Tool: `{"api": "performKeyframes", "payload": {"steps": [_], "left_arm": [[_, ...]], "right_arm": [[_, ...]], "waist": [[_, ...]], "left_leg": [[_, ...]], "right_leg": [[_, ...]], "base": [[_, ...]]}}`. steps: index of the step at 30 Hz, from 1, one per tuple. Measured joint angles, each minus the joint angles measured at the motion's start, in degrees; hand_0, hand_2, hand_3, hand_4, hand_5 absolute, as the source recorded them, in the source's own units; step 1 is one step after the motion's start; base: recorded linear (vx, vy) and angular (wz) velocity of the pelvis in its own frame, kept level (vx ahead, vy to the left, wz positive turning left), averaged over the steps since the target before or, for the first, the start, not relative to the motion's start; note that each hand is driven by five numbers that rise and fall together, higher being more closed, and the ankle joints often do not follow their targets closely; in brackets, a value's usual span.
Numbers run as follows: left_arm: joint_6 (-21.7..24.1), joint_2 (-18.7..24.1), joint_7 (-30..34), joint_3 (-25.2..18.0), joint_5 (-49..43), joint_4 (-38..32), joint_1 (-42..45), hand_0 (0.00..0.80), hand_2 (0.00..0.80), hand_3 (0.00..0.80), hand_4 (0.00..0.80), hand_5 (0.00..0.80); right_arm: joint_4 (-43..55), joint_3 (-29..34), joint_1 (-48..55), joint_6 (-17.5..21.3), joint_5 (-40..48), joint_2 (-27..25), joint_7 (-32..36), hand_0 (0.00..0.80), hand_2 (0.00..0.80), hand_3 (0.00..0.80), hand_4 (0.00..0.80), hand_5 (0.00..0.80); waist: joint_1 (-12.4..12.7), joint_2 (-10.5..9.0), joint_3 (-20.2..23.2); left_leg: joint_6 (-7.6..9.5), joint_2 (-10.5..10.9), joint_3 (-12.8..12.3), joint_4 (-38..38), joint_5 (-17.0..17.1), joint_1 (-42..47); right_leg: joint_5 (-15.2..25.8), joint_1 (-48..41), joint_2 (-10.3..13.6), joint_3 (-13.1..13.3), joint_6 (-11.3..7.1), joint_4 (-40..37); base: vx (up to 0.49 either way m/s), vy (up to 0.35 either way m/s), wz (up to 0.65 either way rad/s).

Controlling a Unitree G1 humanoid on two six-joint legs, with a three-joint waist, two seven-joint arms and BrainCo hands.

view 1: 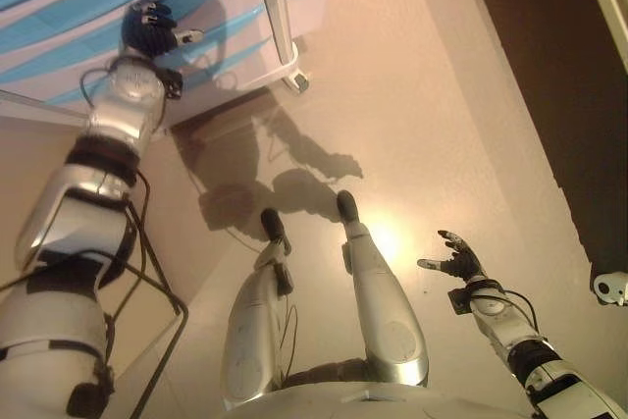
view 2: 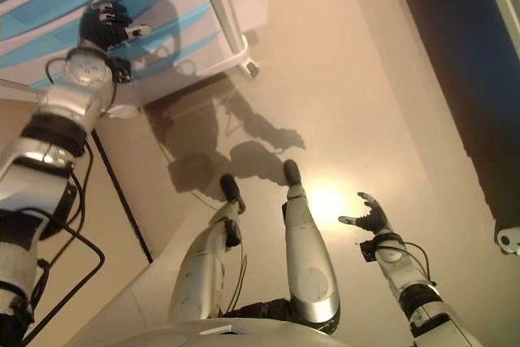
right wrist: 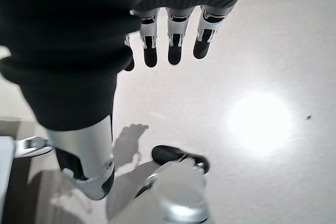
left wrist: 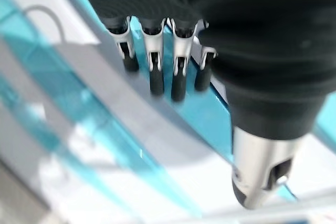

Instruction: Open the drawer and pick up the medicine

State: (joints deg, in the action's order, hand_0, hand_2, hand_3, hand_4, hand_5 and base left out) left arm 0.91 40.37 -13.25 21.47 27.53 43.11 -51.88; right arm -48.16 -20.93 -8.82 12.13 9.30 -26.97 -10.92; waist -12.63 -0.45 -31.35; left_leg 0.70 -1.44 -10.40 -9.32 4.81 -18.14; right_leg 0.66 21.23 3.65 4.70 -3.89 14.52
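A drawer cabinet (view 1: 226, 7) with white and light-blue drawer fronts stands on the floor at the upper left; its drawers look shut. My left hand (view 1: 149, 32) is stretched out to it, fingers straight and thumb spread, with the fingertips (left wrist: 156, 80) in the air, well short of the blue drawer front (left wrist: 205, 114). It holds nothing. My right hand (view 1: 458, 261) hangs open and empty over the bare floor at the lower right, far from the cabinet; it also shows in the right wrist view (right wrist: 105, 35). No medicine shows in any view.
The cabinet has a white frame post (view 1: 273, 2) ending in a caster wheel (view 1: 297, 78). A dark strip of floor (view 1: 549, 66) runs along the right side. A small white object (view 1: 610, 288) sits at the right edge.
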Motion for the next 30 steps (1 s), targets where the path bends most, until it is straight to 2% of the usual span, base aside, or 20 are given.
{"api": "performKeyframes", "payload": {"steps": [5, 8, 10, 13, 16, 20, 24, 27, 30], "left_arm": [[2.82, -2.66, 7.37, -4.4, 0.93, -3.39, 16.23, 0.0, 0.0, 0.0, 0.0, 0.0], [4.93, -7.23, 10.34, -7.36, 1.02, -4.19, 27.11, 0.0, 0.0, 0.0, 0.0, 0.0], [5.11, -11.44, 12.62, -8.02, 0.79, -4.04, 33.73, 0.0, 0.0, 0.0, 0.0, 0.0], [5.27, -14.94, 16.03, -8.4, -0.53, -2.0, 41.01, 0.0, 0.0, 0.0, 0.0, 0.0], [5.58, -16.52, 18.69, -8.9, -0.5, 2.89, 44.22, 0.0, 0.0, 0.0, 0.0, 0.0], [5.99, -21.44, 20.39, -14.12, 0.66, 10.08, 48.56, 0.0, 0.0, 0.0, 0.0, 0.0], [6.61, -25.31, 22.73, -15.73, 1.79, 18.93, 51.53, 0.0, 0.0, 0.0, 0.0, 0.0], [6.6, -26.14, 23.05, -15.66, 1.29, 21.86, 53.69, 0.0, 0.0, 0.0, 0.0, 0.0], [6.75, -26.34, 23.26, -15.44, -3.21, 25.83, 54.55, 0.0, 0.0, 0.0, 0.0, 0.0]], "right_arm": [[-0.25, 2.66, 0.86, -0.32, -1.63, 2.39, 0.21, 0.0, 0.0, 0.0, 0.0, 0.0], [-1.34, 5.34, 2.21, -0.44, -2.18, 3.74, 0.58, 0.0, 0.0, 0.0, 0.0, 0.0], [-3.1, 6.65, 3.64, -0.41, -3.53, 4.11, 1.32, 0.0, 0.0, 0.0, 0.0, 0.0], [-6.26, 7.65, 4.73, -0.36, -5.04, 5.43, 2.84, 0.0, 0.0, 0.0, 0.0, 0.0], [-7.95, 7.77, 4.87, -0.11, -6.05, 6.65, 5.51, 0.0, 0.0, 0.0, 0.0, 0.0], [-11.91, 8.89, 6.95, 0.21, -5.93, 9.33, 10.14, 0.0, 0.0, 0.0, 0.0, 0.0], [-17.1, 9.95, 8.7, 0.17, -4.62, 10.59, 13.62, 0.0, 0.0, 0.0, 0.0, 0.0], [-18.79, 9.96, 10.59, 0.03, -3.79, 10.78, 14.83, 0.0, 0.0, 0.0, 0.0, 0.0], [-20.18, 9.94, 11.28, -0.49, -3.79, 11.31, 15.49, 0.0, 0.0, 0.0, 0.0, 0.0]], "waist": [[2.67, 0.22, 0.18], [4.46, 0.8, 0.84], [5.95, 1.37, 3.21], [8.01, 1.42, 8.39], [8.72, 1.48, 12.8], [9.52, 1.73, 19.41], [10.63, 1.75, 22.55], [11.5, 1.27, 23.76], [12.09, 0.84, 25.05]], "left_leg": [[-0.94, -0.24, 2.66, 4.93, 1.47, 6.74], [-1.43, -0.47, 4.72, 9.01, 2.68, 11.12], [-1.4, -0.34, 5.84, 11.38, 3.37, 13.02], [-1.29, -0.19, 6.89, 14.09, 3.98, 15.71], [-1.51, 0.14, 8.17, 14.37, 3.42, 17.63], [-2.15, 0.35, 9.39, 14.42, 2.61, 19.02], [-2.95, 0.06, 11.28, 14.66, 2.12, 19.86], [-3.01, -0.4, 11.89, 14.66, 2.24, 19.78], [-3.03, -0.66, 12.03, 14.67, 2.24, 20.33]], "right_leg": [[0.8, -7.69, -0.44, -2.38, 0.68, -5.14], [1.01, -12.86, -0.59, -4.52, 1.02, -8.79], [1.28, -15.37, -0.54, -6.04, 1.18, -11.39], [1.32, -19.03, -0.5, -7.71, 1.17, -14.73], [1.31, -22.88, -0.32, -9.18, 1.15, -17.61], [1.2, -25.92, -0.58, -10.59, 1.3, -19.73], [0.3, -27.77, -1.11, -12.47, 1.49, -19.76], [0.09, -27.97, -1.56, -13.15, 1.83, -19.75], [-0.05, -28.6, -1.84, -13.35, 2.06, -19.76]], "base": [[0.043, -0.088, 0.15], [0.073, -0.108, 0.34], [0.074, -0.092, 0.36], [0.058, -0.066, 0.28], [0.063, -0.073, 0.25], [0.026, -0.085, 0.18], [-0.004, -0.07, 0.21], [-0.001, -0.052, 0.11], [0.003, -0.028, 0.05]]}}
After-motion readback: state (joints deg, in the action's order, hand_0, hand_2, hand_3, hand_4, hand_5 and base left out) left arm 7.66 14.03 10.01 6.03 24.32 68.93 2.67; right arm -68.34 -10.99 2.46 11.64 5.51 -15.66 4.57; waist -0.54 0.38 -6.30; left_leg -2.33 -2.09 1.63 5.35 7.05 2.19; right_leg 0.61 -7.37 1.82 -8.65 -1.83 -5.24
